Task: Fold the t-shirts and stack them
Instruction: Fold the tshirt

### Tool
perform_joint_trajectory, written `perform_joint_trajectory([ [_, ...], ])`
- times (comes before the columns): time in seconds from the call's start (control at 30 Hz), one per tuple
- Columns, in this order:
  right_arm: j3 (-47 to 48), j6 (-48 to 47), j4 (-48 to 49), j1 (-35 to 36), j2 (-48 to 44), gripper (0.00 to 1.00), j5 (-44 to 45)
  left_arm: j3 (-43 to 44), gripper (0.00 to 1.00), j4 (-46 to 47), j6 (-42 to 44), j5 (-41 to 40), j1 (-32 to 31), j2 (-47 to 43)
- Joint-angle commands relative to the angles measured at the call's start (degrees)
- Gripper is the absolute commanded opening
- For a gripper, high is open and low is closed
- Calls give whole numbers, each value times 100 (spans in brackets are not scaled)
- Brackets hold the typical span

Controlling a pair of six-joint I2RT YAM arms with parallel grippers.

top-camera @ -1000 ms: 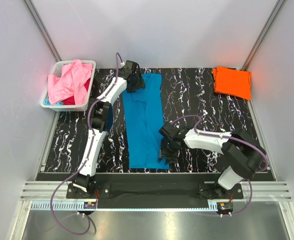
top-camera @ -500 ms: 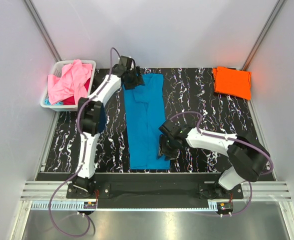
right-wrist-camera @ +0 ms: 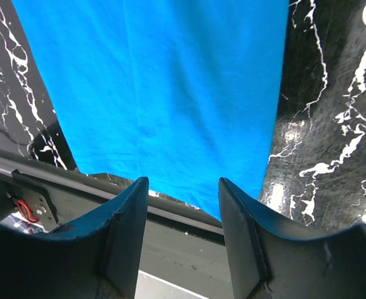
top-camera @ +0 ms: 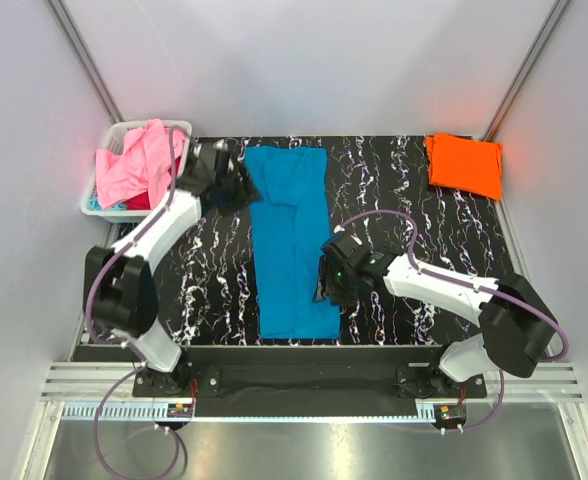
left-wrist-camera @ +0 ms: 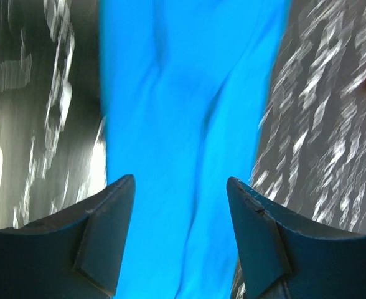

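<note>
Teal-blue t-shirt (top-camera: 292, 245): folded into a long strip, flat at mid-counter (top-camera: 404, 210).
Left gripper (top-camera: 236, 188): fingers apart, empty, just beside the strip's far left edge.
Right gripper (top-camera: 324, 288): fingers apart, empty, at the strip's near right edge.
Orange t-shirt (top-camera: 464, 165): folded, far right corner.
Pink t-shirt (top-camera: 134, 165): heaped in the basket (top-camera: 179, 127), far left.

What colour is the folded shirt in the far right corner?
The shirt is orange; top external view.

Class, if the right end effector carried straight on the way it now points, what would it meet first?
Most likely the blue shirt, near its hem, though the depth is unclear.
</note>
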Motion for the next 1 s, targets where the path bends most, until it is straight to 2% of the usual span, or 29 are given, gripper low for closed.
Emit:
perform_joint_trajectory([
  [0.0,55,-139,-50,47,36,56,338,-1505,65,530,-465,646,-82,-956],
  [0.2,-6,-193,38,38,124,56,295,-3152,64,621,-624,650,-636,-2006],
  [0.33,-243,-70,265,47,37,55,233,-3814,61,454,-729,343,-970,-2559],
  [0.5,-613,159,775,38,106,54,-30,-4516,51,199,-1019,-203,-1348,-2929],
  [0.73,-771,185,1163,56,317,53,-250,-4957,48,216,-1502,-353,-1849,-3132],
  [0.97,-894,255,1180,47,265,51,-242,-5106,41,216,-1906,-37,-2358,-3263],
])
